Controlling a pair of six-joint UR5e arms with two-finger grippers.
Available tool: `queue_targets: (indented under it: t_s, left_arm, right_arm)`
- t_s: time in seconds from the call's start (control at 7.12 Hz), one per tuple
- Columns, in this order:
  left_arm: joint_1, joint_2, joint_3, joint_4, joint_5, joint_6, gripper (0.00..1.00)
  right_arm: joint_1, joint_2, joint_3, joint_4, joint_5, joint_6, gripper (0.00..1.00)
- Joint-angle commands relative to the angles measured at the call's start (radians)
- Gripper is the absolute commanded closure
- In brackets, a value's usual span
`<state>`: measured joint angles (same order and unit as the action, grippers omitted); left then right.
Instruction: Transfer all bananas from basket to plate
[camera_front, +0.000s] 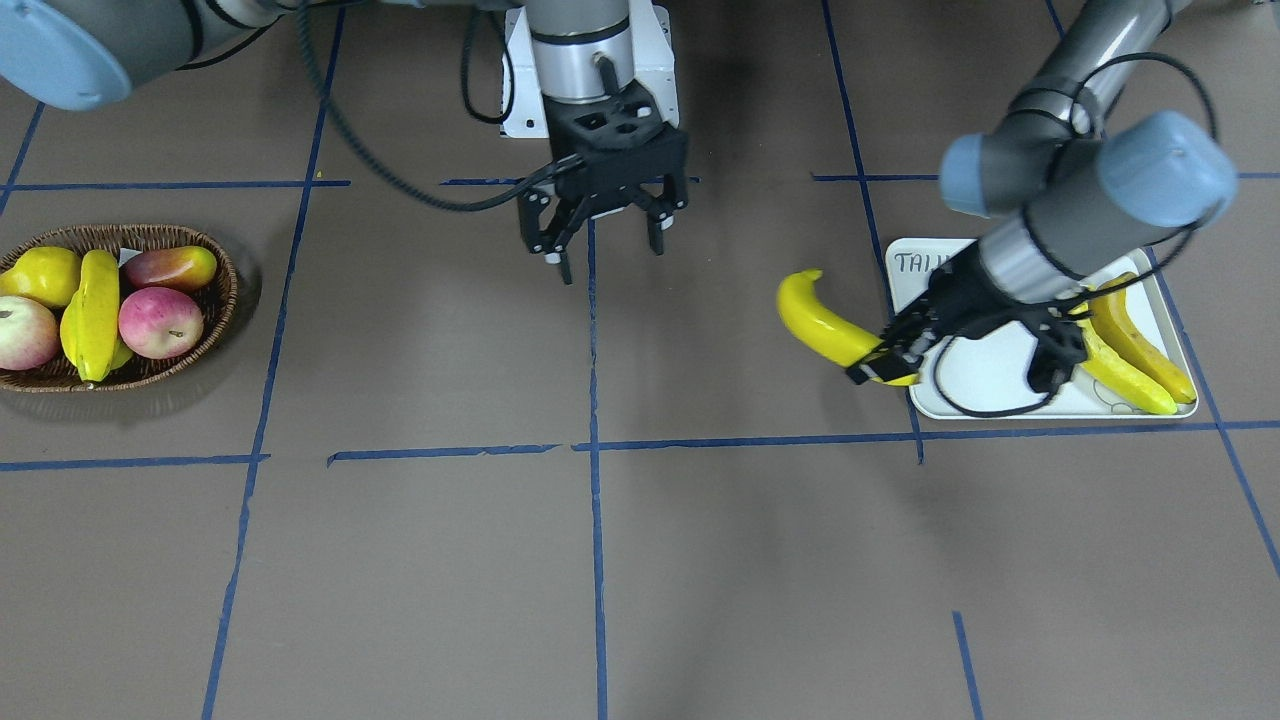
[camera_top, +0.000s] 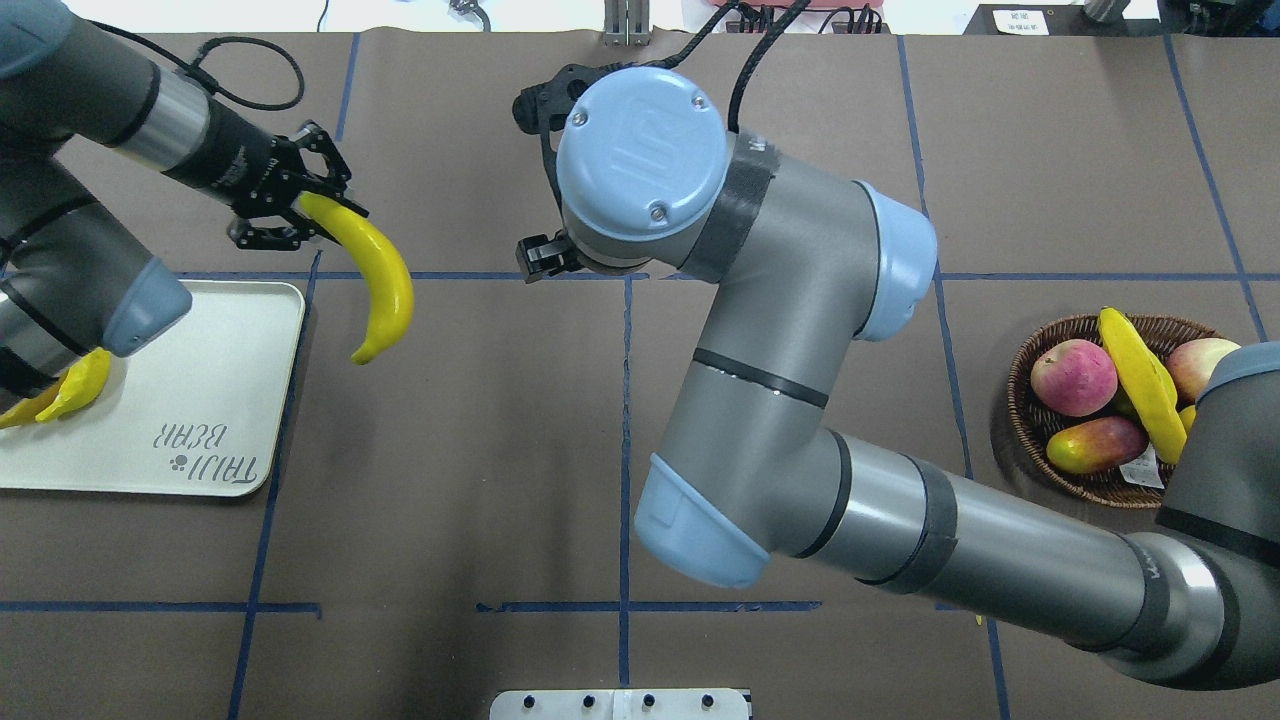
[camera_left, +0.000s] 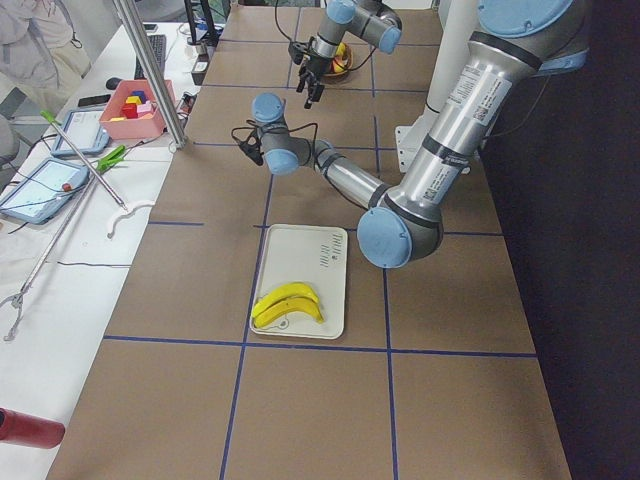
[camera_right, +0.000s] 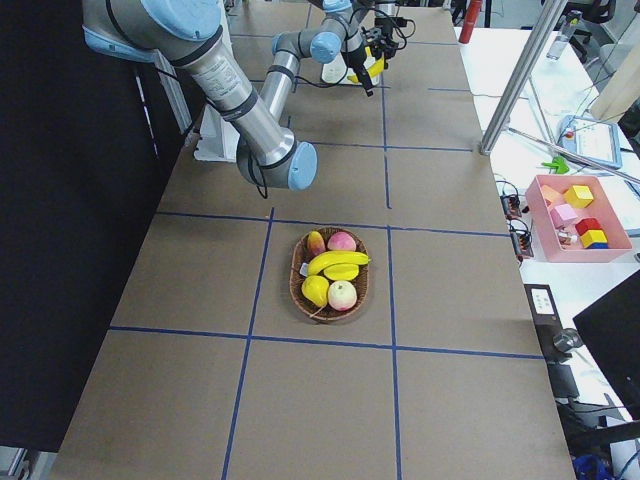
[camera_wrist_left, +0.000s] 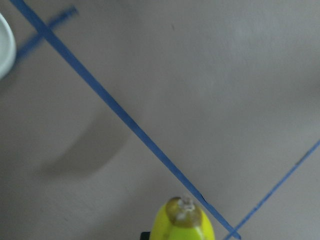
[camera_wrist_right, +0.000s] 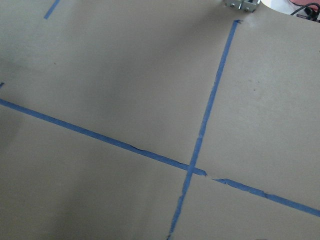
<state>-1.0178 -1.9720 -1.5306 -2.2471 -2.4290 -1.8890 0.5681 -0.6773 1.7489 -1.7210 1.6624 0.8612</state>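
Observation:
My left gripper (camera_front: 885, 362) is shut on one end of a yellow banana (camera_front: 822, 322), held above the table just beside the plate (camera_front: 985, 380); from overhead the banana (camera_top: 380, 275) hangs past the plate's (camera_top: 200, 400) far corner. The left wrist view shows only its tip (camera_wrist_left: 182, 222). Two bananas (camera_front: 1135, 350) lie on the off-white plate. Another banana (camera_front: 95, 310) lies in the wicker basket (camera_front: 222, 262) at the other end of the table. My right gripper (camera_front: 605, 245) hangs open over the table's middle, holding nothing.
The basket also holds red apples (camera_front: 160, 322), a yellow pear (camera_front: 45, 275) and a red-green mango (camera_front: 172, 267). Blue tape lines (camera_front: 594, 440) cross the brown table. The right arm's wrist mostly (camera_top: 640, 150) hides its gripper from overhead.

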Motion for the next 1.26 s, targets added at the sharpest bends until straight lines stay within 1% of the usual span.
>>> queue_targets:
  t_s: [0.0,0.14,0.28,0.42,0.56,1.12]
  left_arm:
    - [-0.088,0.132,0.003,0.001,-0.064,0.259,1.0]
    - [-0.109,0.192,0.009,0.003,-0.064,0.378,1.0]
    - [-0.131,0.231,0.041,-0.002,-0.068,0.483,1.0]
    - [-0.134,0.252,0.085,-0.005,-0.07,0.584,1.0]
    - [-0.143,0.26,0.119,-0.006,-0.07,0.646,1.0]
    - [-0.14,0.291,0.158,-0.035,-0.058,0.654,1.0]
  right_arm:
    - [0.093,-0.104,0.039,0.0,0.114,-0.078,0.01]
    - [0.117,-0.169,0.081,0.003,0.132,-0.158,0.01]
    - [0.131,-0.198,0.101,0.004,0.152,-0.184,0.01]
    - [0.133,-0.215,0.104,0.006,0.158,-0.186,0.01]
    - [0.131,-0.223,0.115,0.006,0.158,-0.186,0.01]
    - [0.13,-0.232,0.119,0.006,0.155,-0.185,0.01]
